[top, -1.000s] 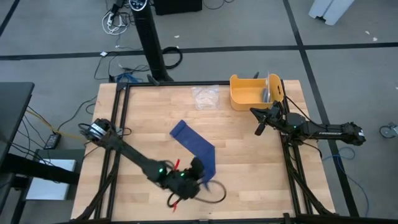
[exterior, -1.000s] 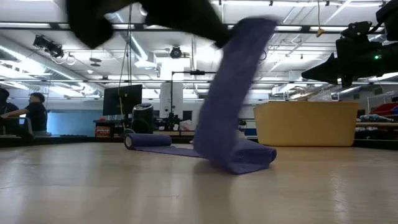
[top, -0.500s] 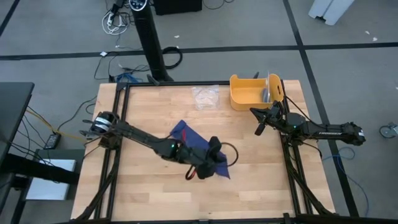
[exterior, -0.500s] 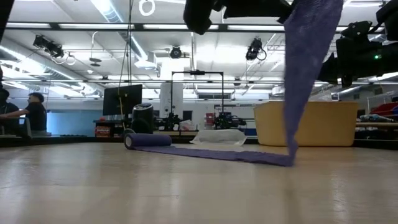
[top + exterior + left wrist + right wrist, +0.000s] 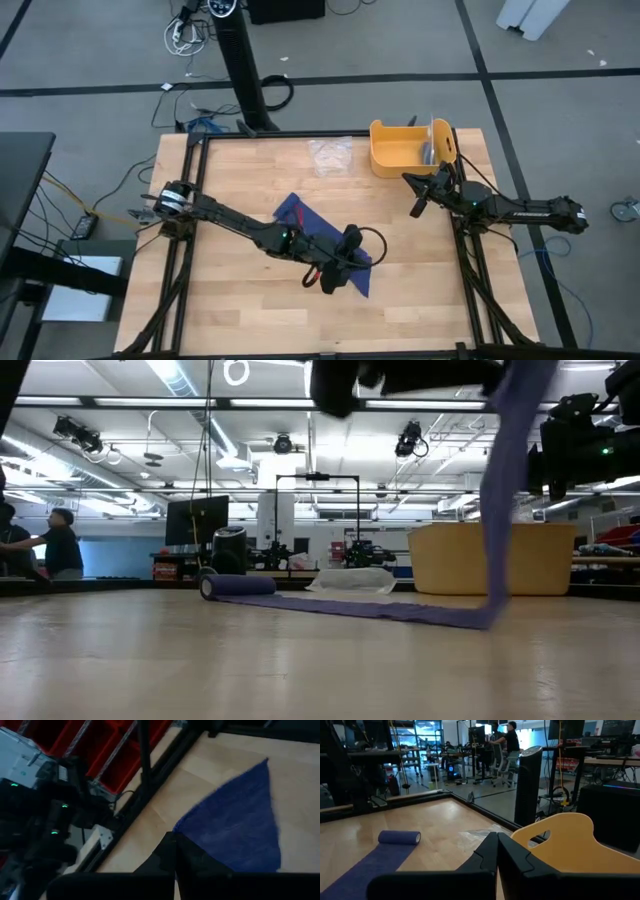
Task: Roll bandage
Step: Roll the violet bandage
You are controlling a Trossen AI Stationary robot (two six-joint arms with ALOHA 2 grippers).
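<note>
The dark-blue bandage [image 5: 300,218] lies slantwise across the middle of the table, with its rolled end [image 5: 399,837] at the far left and the flat band running toward the near right. My left gripper [image 5: 338,270] is shut on the band's other end, above the table near its middle. In the low view the band [image 5: 505,510] rises steeply from the table to that gripper. My right gripper [image 5: 418,205] is shut and empty, held above the table's right side beside the yellow tub [image 5: 405,148]. My left gripper pinches the bandage's free end [image 5: 200,840] between its two shut fingers; one layer or several, I cannot tell. That end is lifted clear and the band hangs below the gripper. The remaining length lies flat on the table [image 5: 380,610].
A clear plastic wrapper [image 5: 330,155] lies at the far middle, left of the yellow tub at the far right. Black frame rails [image 5: 195,200] run along the table's edges. People show in the room beyond the table [image 5: 60,545].
My left gripper has gone from the near edge toward the table's right and far side, and up, still shut on the bandage's end. The band, which lay folded in a heap below it, has been drawn out flat along the table. The rolled end has stayed in place.
</note>
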